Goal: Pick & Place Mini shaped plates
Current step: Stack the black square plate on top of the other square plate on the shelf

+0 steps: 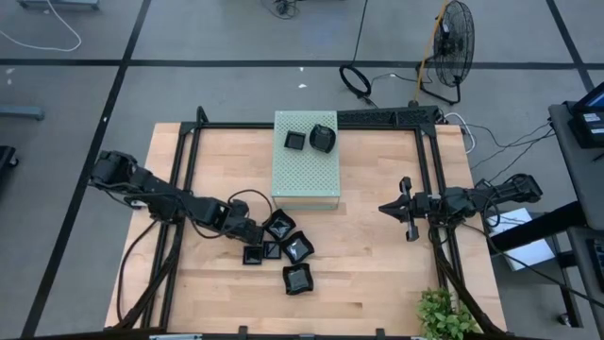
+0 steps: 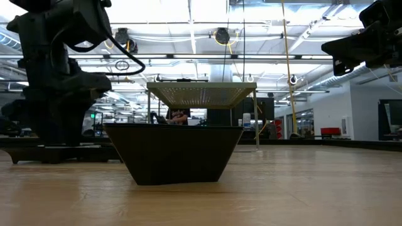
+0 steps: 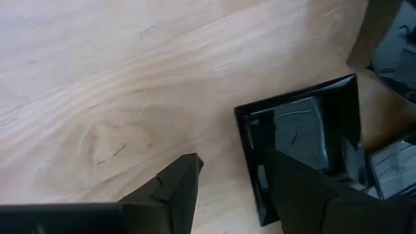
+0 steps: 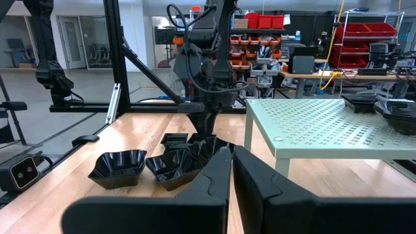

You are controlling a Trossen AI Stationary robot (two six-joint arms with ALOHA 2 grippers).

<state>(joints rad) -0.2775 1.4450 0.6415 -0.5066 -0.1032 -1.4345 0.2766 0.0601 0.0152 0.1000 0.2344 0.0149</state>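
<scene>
Several mini shaped plates, glossy black, lie clustered on the table. The nearest of them stands in the middle of the low view. Two more sit on top of the pale green box: a square one and a rounded one. My left gripper is low at the cluster's left end and open. Its fingers straddle one side wall of a small square plate: one finger is over the plate's inside, the other is over bare wood. My right gripper hovers shut over the table's right part, away from all plates. My left gripper has one finger inside and one outside the square plate's side rim, slanting down from the table's left. The plate lies flat on the table. Whether either finger touches the rim, I cannot tell.
The pale green perforated box stands at the table's far middle, just beyond the cluster. A black frame runs along the table's edges. A green plant sits at the near right corner. Bare wood lies between the cluster and my right gripper.
</scene>
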